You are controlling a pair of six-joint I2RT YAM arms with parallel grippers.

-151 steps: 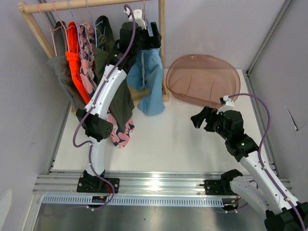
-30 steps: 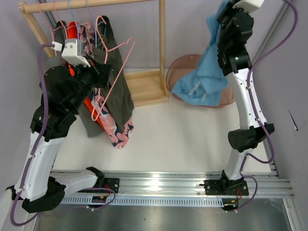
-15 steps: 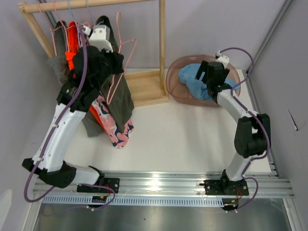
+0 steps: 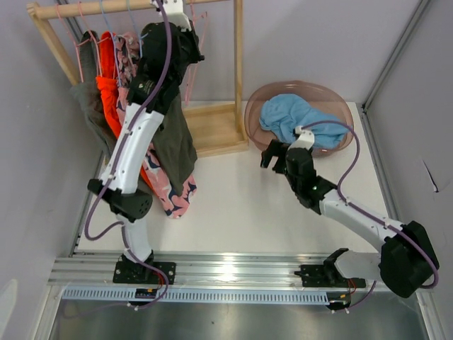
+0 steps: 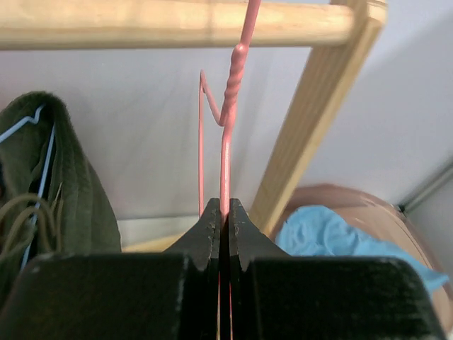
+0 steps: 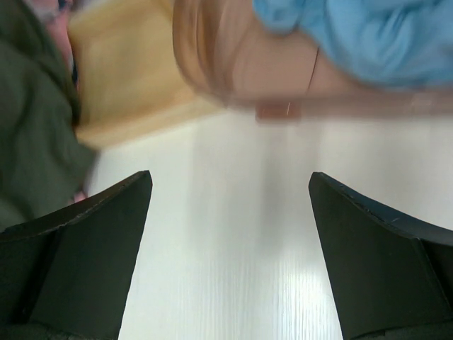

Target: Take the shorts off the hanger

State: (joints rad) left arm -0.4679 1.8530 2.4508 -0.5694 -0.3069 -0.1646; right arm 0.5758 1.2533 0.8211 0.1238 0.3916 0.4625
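The light blue shorts [image 4: 287,117] lie bunched in the pinkish basket [image 4: 338,99], off any hanger. Grey shorts [image 4: 88,106], orange shorts [image 4: 106,88], floral shorts [image 4: 173,191] and olive green shorts [image 4: 173,138] hang on the wooden rack. My left gripper [image 4: 185,15] is raised to the rack's rail [image 5: 177,21], shut on the wire of a bare pink hanger [image 5: 225,163] just below its twisted neck. My right gripper [image 4: 272,152] is low over the table in front of the basket, open with nothing between its fingers [image 6: 92,241].
The rack's upright post [image 5: 311,120] and wooden base [image 4: 216,131] stand between the hanging clothes and the basket. Grey walls close in the left, back and right. White tabletop [image 6: 233,248] lies under the right gripper.
The right gripper opened and dropped the light blue shorts into the basket, then drew back low over the table. The left arm lifted the bare pink hanger to the rail.
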